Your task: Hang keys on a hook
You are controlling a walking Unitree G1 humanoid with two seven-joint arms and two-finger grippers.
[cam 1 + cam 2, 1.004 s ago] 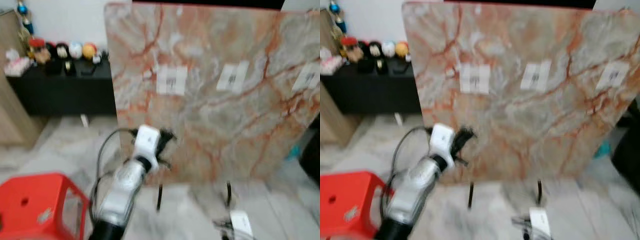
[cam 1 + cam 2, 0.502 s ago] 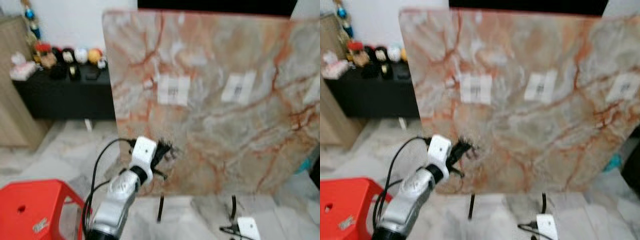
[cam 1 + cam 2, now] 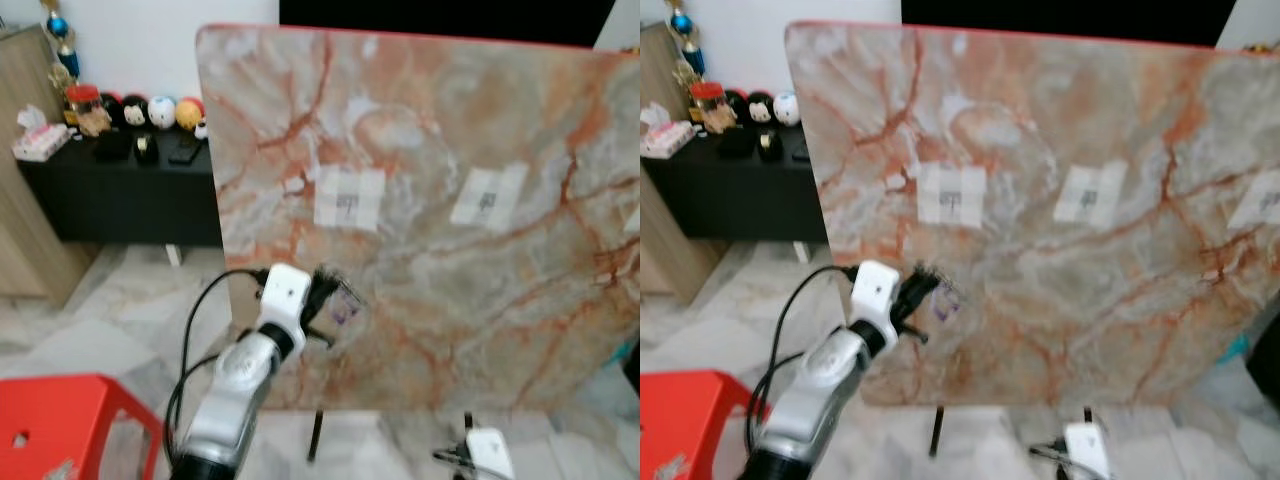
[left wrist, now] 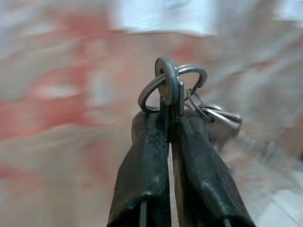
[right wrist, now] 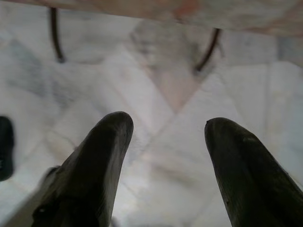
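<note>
- Holding the keys (image 4: 189,101) pinched by their split ring, my left gripper (image 3: 325,290) has its two fingers pressed tight together – the ring stands proud above the tips so it can slip over a hook.
- I keep that gripper against the marble board (image 3: 480,130), at about 7 o'clock from the nearest white label (image 3: 349,197); I judge the hook sits on that label, though blur hides its shape.
- My right gripper (image 5: 163,142) hangs idle over the pale floor (image 5: 156,85) with its fingers spread wide and nothing between them.
- Compared with a second ago: the head camera has steadied and drawn closer, the board now larger in frame – the red stool (image 3: 60,425) has slid toward the 7 o'clock corner. The left gripper has moved nearer the white label on the board.
</note>
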